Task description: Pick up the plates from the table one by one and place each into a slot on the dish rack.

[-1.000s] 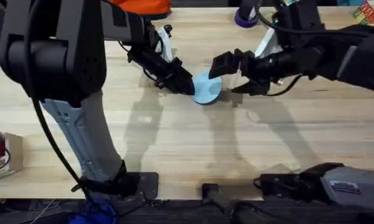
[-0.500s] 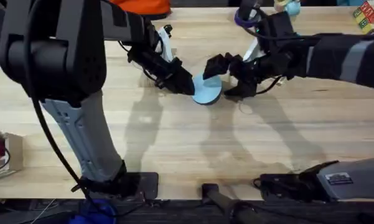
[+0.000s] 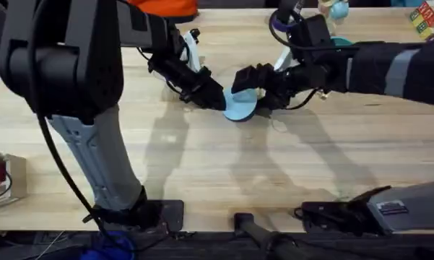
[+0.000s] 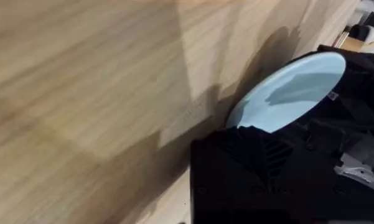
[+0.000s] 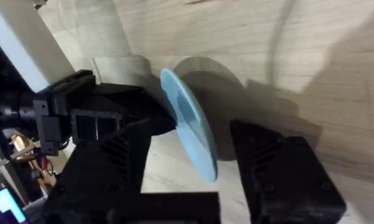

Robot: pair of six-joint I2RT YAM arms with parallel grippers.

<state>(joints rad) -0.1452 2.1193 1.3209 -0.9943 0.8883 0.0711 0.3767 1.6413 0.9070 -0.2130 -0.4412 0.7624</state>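
Note:
A pale sky-blue plate (image 3: 240,105) hangs tilted just above the table (image 3: 202,166), near the middle. My left gripper (image 3: 213,97) is shut on the plate's left rim. In the left wrist view the plate (image 4: 289,93) stands past my black finger (image 4: 249,168). My right gripper (image 3: 251,81) reaches in from the right and is open. In the right wrist view its fingers straddle the plate (image 5: 190,127), which shows edge-on. The plate passes between my right gripper (image 5: 193,171) fingers without visible contact. The dish rack is hidden from view.
A purple ring (image 3: 281,22) and a teal sliver (image 3: 340,42) sit at the back by the right arm. Coloured blocks (image 3: 427,14) lie at the far right corner. A box (image 3: 0,180) stands at the left edge. Bare planks stretch in front of the grippers.
My right gripper has moved left and closed in on the plate until its open fingers stand around the rim. The left gripper and the plate have stayed put.

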